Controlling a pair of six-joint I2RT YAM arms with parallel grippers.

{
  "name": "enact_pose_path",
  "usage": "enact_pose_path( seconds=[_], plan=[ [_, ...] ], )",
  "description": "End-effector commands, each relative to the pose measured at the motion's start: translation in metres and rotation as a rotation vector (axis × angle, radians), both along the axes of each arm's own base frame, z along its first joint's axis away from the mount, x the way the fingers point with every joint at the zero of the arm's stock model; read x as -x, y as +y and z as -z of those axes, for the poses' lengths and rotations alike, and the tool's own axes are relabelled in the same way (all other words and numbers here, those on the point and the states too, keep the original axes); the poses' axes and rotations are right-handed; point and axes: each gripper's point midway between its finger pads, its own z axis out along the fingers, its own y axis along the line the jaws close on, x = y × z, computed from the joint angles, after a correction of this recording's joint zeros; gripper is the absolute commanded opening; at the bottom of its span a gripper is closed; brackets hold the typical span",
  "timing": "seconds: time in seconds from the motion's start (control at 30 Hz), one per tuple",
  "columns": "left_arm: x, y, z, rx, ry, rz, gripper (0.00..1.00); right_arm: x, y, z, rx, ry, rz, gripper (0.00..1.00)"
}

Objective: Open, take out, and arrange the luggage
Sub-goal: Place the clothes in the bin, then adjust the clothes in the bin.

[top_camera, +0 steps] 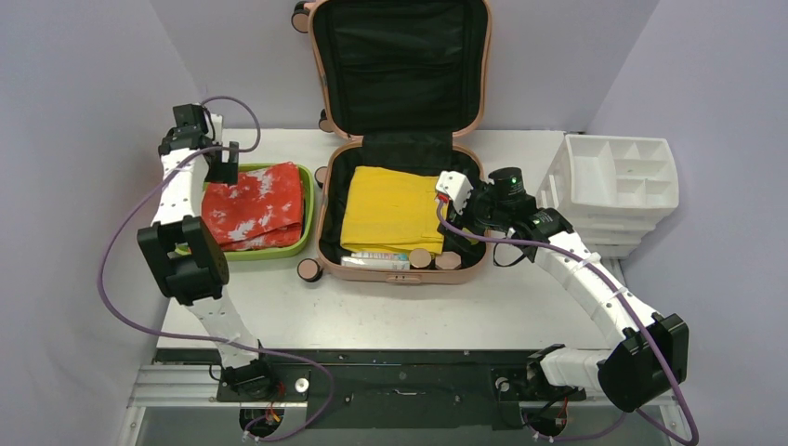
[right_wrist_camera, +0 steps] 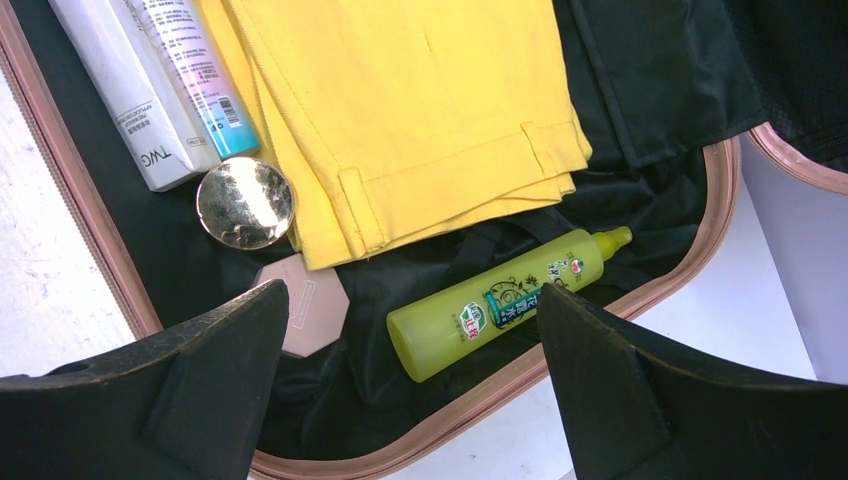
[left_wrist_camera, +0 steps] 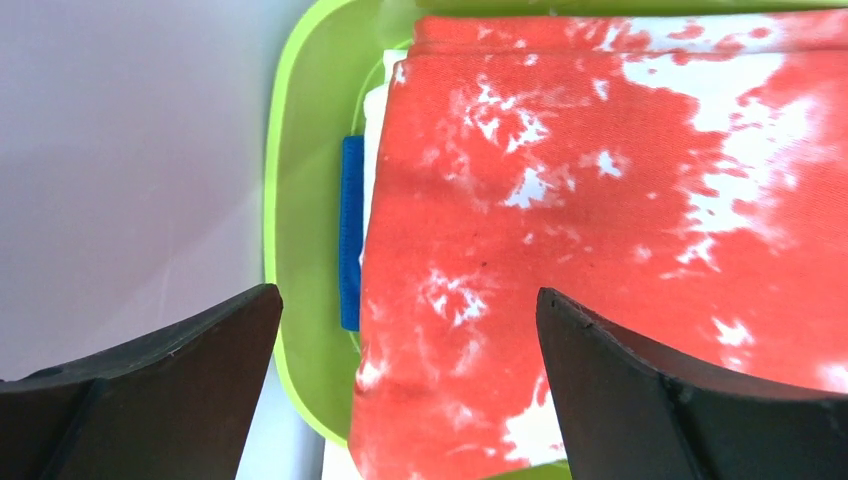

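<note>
Centre back of the worktop (top_camera: 446, 307): luggage (top_camera: 400, 70) open, lid upright against the wall, base flat. Just right of it, white organizer (top_camera: 618, 177); to the left, lime-green tub (top_camera: 269, 253) with red-and-white cloth (top_camera: 256, 204) inside. In the luggage base, folded yellow garment (top_camera: 390, 209). Left pincer (left_wrist_camera: 405, 295) spread wide above the cloth, gripping nothing. Right pincer (right_wrist_camera: 412, 290) likewise spread and empty, over the base's right side, above a green bottle (right_wrist_camera: 495, 305) on black lining.
</note>
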Motion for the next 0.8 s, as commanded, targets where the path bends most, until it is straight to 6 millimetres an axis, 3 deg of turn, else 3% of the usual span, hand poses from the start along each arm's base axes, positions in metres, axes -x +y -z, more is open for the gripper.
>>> enact_pose_path(
  seconds=[0.0,0.03,0.1,0.2,0.3,0.47,0.67,0.77],
  plan=[
    [-0.005,-0.035,-0.062,0.003,-0.21,0.107,0.96,0.0,0.003,-0.017,-0.045,-0.05,-0.014,0.9],
    [0.001,-0.043,-0.067,0.004,-0.209,0.135,0.96,0.0,0.003,-0.017,-0.045,-0.05,-0.014,0.9],
    [0.013,-0.06,-0.056,0.01,-0.157,0.188,0.98,0.0,0.003,-0.017,-0.045,-0.05,-0.013,0.9],
    [0.034,-0.067,-0.032,0.029,-0.068,0.207,0.79,0.001,0.003,-0.017,-0.047,-0.052,-0.015,0.9],
    [0.055,-0.058,-0.01,0.038,0.004,0.181,0.62,0.001,0.003,-0.017,-0.047,-0.05,-0.018,0.9],
    [0.075,-0.024,0.011,0.034,0.055,0.106,0.45,0.002,0.004,-0.016,-0.05,-0.047,-0.024,0.9],
    [0.095,-0.006,0.034,0.039,0.118,0.086,0.43,0.003,0.005,-0.016,-0.053,-0.045,-0.03,0.9],
    [0.104,0.001,0.051,0.047,0.166,0.072,0.31,0.003,0.005,-0.017,-0.057,-0.043,-0.031,0.9]
  ],
)
